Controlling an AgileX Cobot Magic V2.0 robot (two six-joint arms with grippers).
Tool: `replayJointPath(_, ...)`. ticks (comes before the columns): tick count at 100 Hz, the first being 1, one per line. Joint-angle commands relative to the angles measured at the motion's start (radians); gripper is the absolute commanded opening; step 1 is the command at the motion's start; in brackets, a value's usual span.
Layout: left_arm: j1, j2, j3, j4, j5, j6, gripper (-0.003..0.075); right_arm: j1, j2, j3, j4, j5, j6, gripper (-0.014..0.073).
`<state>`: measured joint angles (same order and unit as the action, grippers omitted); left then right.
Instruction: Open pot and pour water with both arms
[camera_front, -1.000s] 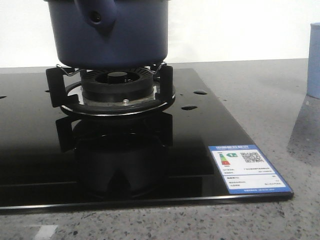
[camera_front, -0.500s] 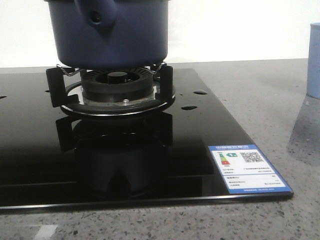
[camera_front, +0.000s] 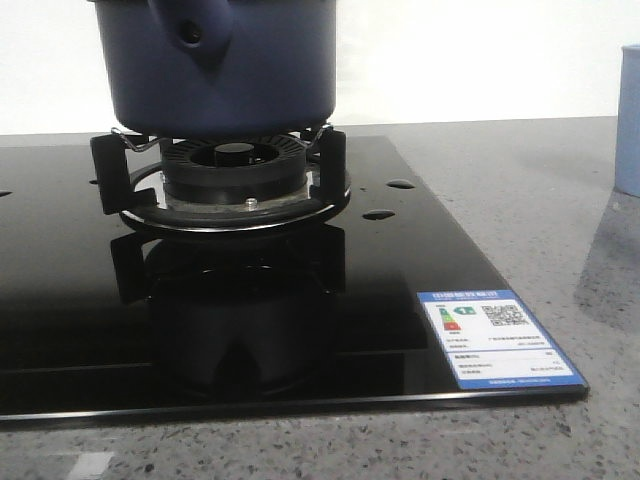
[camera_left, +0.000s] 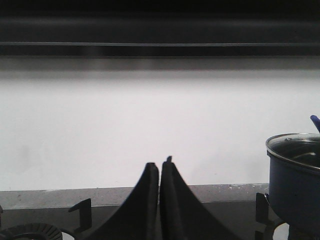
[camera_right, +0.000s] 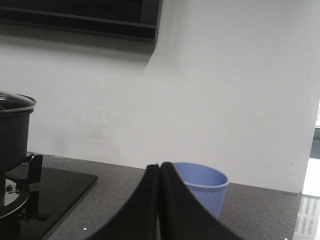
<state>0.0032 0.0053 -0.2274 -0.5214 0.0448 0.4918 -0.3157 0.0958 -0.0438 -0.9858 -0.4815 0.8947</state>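
Note:
The dark navy pot (camera_front: 225, 70) stands on the burner grate (camera_front: 220, 175) of the black glass stove, its handle mount facing me. In the left wrist view the pot (camera_left: 295, 175) shows at the edge with a glass lid (camera_left: 295, 145) on it. The right wrist view catches the pot (camera_right: 14, 135) too, lid rim on top. My left gripper (camera_left: 159, 167) is shut with nothing in it, well to the side of the pot. My right gripper (camera_right: 160, 167) is also shut and empty, with the pale blue cup (camera_right: 202, 192) just behind its fingers. Neither gripper shows in the front view.
The black stove top (camera_front: 250, 300) carries a sticker label (camera_front: 497, 338) at its near right corner. The pale blue cup (camera_front: 628, 120) stands on the grey counter at the right edge. A second burner (camera_left: 30, 232) lies by the left gripper. A white wall is behind.

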Motion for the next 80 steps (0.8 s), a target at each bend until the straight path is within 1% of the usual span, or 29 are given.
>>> replayJointPath(1,0.001,0.011,-0.025,-0.012,-0.051,-0.004,-0.002,0.001,0.011,-0.025,0.021,-0.025,-0.009,-0.006)
replayJointPath(55,0.001,0.011,-0.023,-0.012,-0.051,-0.004,-0.002,0.001,0.011,-0.025,0.021,-0.025,-0.009,-0.006)
replayJointPath(59,0.001,0.011,-0.023,0.015,-0.051,-0.004,-0.002,0.001,0.011,-0.025,0.021,-0.025,-0.009,-0.006)
replayJointPath(62,0.003,0.011,-0.021,0.071,-0.045,-0.01,-0.002,0.001,0.011,-0.025,0.021,-0.025,-0.009,-0.006)
replayJointPath(67,0.003,0.011,-0.009,0.169,-0.057,-0.075,-0.002,0.001,0.011,-0.025,0.021,-0.025,-0.009,-0.006)
replayJointPath(76,0.012,0.011,0.053,0.38,-0.098,-0.31,-0.002,0.001,0.011,-0.025,0.021,-0.025,-0.009,-0.006)
replayJointPath(80,0.016,0.011,0.087,0.422,-0.116,-0.379,-0.002,0.001,0.011,-0.025,0.021,-0.025,-0.009,-0.006)
